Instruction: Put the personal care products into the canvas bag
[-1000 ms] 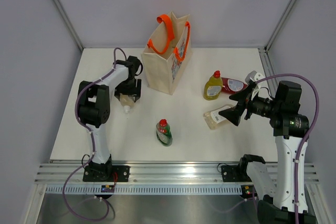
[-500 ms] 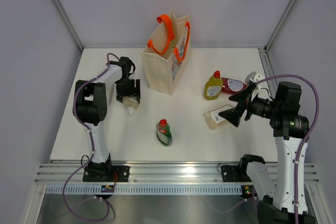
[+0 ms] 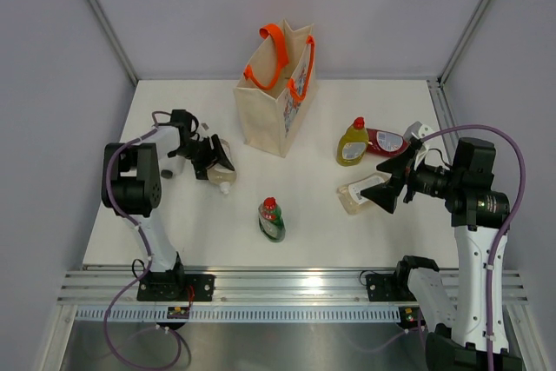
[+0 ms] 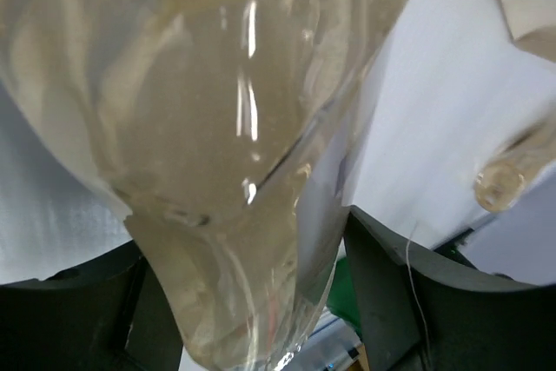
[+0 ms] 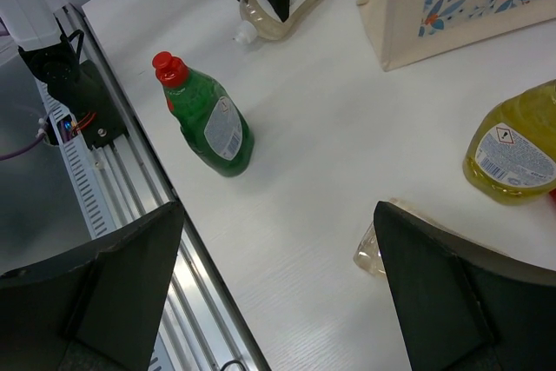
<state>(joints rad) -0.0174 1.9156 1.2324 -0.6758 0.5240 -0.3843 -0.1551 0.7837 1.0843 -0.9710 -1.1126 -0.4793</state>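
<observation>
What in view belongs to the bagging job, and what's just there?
Job: canvas bag, clear bottle in the left gripper, second clear bottle, yellow-green bottle, red bottle, green bottle.
Just there: mounting rail, purple cables.

The left arm (image 3: 159,236) and right arm (image 3: 473,254) are showing white links with black joints, each trailing 1 purple cable (image 3: 522,167). The left hand (image 3: 219,165) and right hand (image 3: 389,182) are showing black.

No legible wording, yellow bottle (image 5: 512,155) label shows a warning diamond (print too small)
</observation>
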